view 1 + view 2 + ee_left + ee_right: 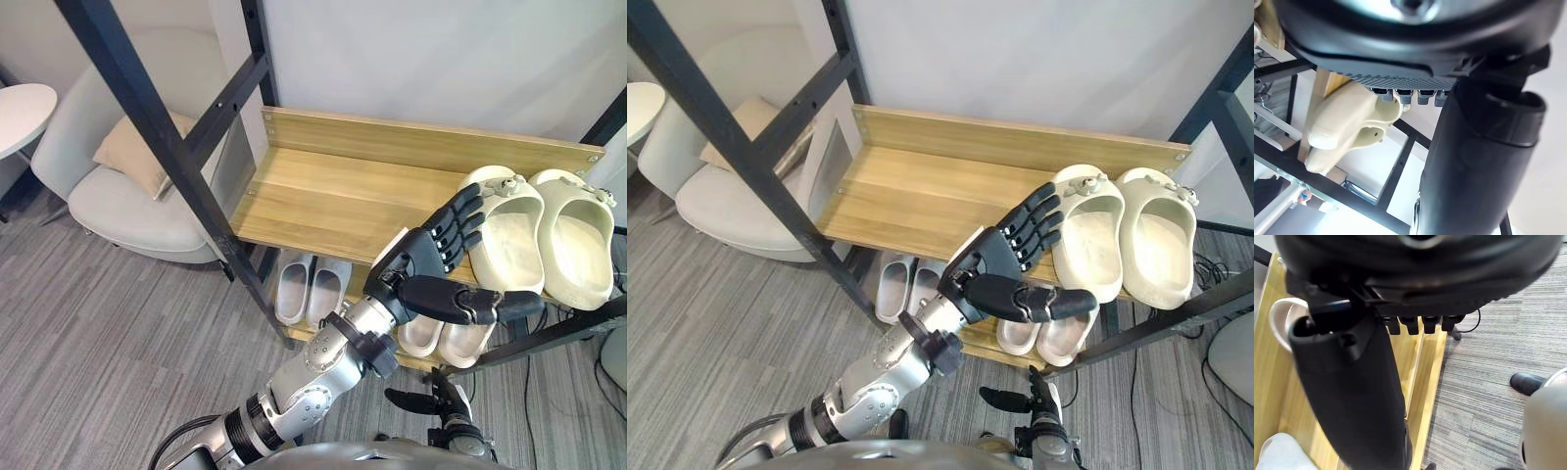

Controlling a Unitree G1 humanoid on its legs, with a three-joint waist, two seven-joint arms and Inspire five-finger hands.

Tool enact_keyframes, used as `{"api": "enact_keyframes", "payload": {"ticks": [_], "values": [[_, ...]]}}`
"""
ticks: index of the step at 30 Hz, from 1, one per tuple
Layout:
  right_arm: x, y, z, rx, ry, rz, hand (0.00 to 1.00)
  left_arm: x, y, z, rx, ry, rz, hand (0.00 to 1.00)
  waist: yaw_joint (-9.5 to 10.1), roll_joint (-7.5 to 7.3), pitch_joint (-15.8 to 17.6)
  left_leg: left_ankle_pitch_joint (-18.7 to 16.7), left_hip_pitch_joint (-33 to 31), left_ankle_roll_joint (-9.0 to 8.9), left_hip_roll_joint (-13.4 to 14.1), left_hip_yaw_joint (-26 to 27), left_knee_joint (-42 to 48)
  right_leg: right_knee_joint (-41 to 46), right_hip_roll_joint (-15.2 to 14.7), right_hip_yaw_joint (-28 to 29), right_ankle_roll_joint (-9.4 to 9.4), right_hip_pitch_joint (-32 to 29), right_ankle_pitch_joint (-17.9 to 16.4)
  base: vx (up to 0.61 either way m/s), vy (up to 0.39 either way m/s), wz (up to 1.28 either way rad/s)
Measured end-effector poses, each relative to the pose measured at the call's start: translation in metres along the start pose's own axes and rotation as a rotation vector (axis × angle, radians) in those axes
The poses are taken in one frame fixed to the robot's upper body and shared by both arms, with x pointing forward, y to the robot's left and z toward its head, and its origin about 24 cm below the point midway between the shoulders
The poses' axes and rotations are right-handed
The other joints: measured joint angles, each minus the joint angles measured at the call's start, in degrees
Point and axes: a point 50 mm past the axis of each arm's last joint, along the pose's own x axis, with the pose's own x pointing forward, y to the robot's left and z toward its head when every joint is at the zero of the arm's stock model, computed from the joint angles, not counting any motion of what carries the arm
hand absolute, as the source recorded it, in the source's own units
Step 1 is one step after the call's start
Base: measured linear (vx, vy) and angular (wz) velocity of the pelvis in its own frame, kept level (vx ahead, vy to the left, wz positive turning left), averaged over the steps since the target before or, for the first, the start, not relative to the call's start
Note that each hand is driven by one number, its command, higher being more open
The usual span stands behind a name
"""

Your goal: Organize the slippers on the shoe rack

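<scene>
Closest in the left eye view is the left hand, held up on its silver-grey arm from the lower left over the near edge of the wooden top shelf. Its fingers are straight and slightly spread, pointing far and right, the thumb juts out to the right, and it holds nothing. The fingertips end at the left rim of a pair of cream foam clogs, which stand side by side at the right end of that shelf; whether they touch the rim I cannot tell. On the lower wooden shelf a pair of white-and-grey slippers sits left of a pair of cream slippers, which the thumb partly hides. The right hand hangs low near the grey striped carpet, fingers loose and apart, empty. A black metal frame carries the shelves, and left of it stand a pale grey armchair with a beige cushion and a white round table. The right eye view gives the same scene, with more of the frame's right-hand uprights. The left wrist view shows the clogs from the side past the straight fingers, sitting at the top shelf's edge. The right wrist view shows its own hand's thumb extended and fingers uncurled above the lower shelf and carpet, with a white slipper's rim beside the thumb.
</scene>
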Motion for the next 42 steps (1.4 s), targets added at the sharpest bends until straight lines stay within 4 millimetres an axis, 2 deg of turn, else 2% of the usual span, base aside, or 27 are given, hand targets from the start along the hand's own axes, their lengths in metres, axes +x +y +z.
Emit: {"api": "enact_keyframes", "payload": {"ticks": [4,7,12,16,17,22,26,32,37,39,40,42], "values": [[-0.002,0.003,-0.005,-0.021,0.012,0.016,1.0,0.0,-0.018,0.015,-0.017,-0.069,-0.077,1.0,0.94,-0.28,-1.85,0.2,1.05,0.01,-0.13,-1.1,0.07,2.06,-0.42,-0.88,0.02,0.78,-1.33,-0.03,-0.016,0.13],[-0.004,0.008,-0.007,-0.041,0.022,0.047,1.0,0.0,-0.023,0.02,-0.024,-0.098,-0.1,1.0,1.63,-0.41,-3.29,0.48,1.36,0.05,-0.2,-1.62,0.05,2.69,-0.52,-1.34,0.02,1.06,-1.67,-0.05,-0.03,0.12],[-0.005,0.02,-0.007,-0.045,0.025,0.085,1.0,0.0,-0.027,0.021,-0.027,-0.103,-0.115,1.0,2.25,-0.93,-3.62,0.91,1.84,0.05,-0.19,-1.86,-0.3,2.98,-0.53,-1.52,0.03,1.41,-1.69,-0.04,-0.016,0.02],[-0.006,0.03,-0.009,-0.044,0.036,0.113,1.0,-0.001,-0.033,0.015,-0.061,-0.075,-0.148,1.0,2.46,-1.94,-4.16,1.02,2.15,0.1,-0.15,-1.78,-0.42,3.04,-0.58,-1.43,0.04,1.55,-1.68,0.0,-0.004,-0.01],[-0.006,0.033,-0.009,-0.047,0.038,0.122,1.0,-0.002,-0.037,0.01,-0.121,-0.044,-0.181,1.0,2.48,-2.22,-4.26,1.02,2.46,0.1,-0.16,-1.53,-0.53,3.04,-0.59,-1.17,0.06,1.61,-1.67,0.01,-0.021,-0.09],[-0.007,0.036,-0.009,-0.083,0.032,0.149,1.0,-0.005,-0.043,-0.012,-0.174,0.075,-0.243,1.0,2.49,-2.67,-4.39,0.98,3.28,0.11,0.05,-0.39,-0.99,3.17,-0.64,-0.16,0.06,1.61,-1.67,0.01,-0.015,-0.13],[-0.007,0.038,-0.007,-0.096,0.02,0.162,1.0,-0.011,-0.032,-0.046,-0.168,0.243,-0.202,1.0,2.28,-2.61,-4.44,0.62,4.15,0.09,0.45,1.4,-1.06,3.56,-0.54,1.75,0.04,1.28,-1.69,0.0,-0.014,-0.22],[-0.009,0.037,-0.005,-0.107,-0.001,0.174,1.0,-0.023,-0.014,-0.075,-0.1,0.382,-0.148,1.0,2.06,-2.53,-4.49,0.5,4.49,0.04,0.7,2.12,-1.11,4.81,-0.6,2.69,-0.14,0.42,-2.24,0.0,-0.014,-0.08],[-0.009,0.038,-0.004,-0.108,-0.004,0.185,1.0,-0.059,0.018,-0.11,-0.02,0.567,-0.032,1.0,1.68,-2.21,-4.47,0.43,4.75,-0.07,0.87,2.46,-1.1,4.72,-0.39,2.96,-0.16,0.54,-2.29,0.0,-0.003,-0.01],[-0.009,0.038,-0.004,-0.115,-0.005,0.183,1.0,-0.072,0.027,-0.119,-0.009,0.617,0.02,1.0,1.69,-2.1,-4.47,0.35,4.67,-0.16,0.99,3.04,-1.11,4.72,-0.31,3.58,-0.19,0.02,-2.3,0.0,-0.012,-0.16],[-0.009,0.037,-0.004,-0.112,-0.007,0.178,1.0,-0.086,0.037,-0.125,0.009,0.662,0.076,1.0,1.49,-2.06,-4.29,0.25,4.58,-0.21,1.13,3.35,-1.12,4.69,-0.16,4.11,-0.2,-0.36,-2.29,0.01,-0.013,-0.16],[-0.009,0.037,-0.004,-0.096,-0.004,0.168,1.0,-0.1,0.048,-0.129,0.052,0.7,0.134,1.0,1.07,-2.13,-4.19,0.1,4.53,-0.33,1.22,3.42,-1.12,4.42,0.0,4.17,-0.2,-0.37,-2.28,0.01,-0.011,-0.06]]}}
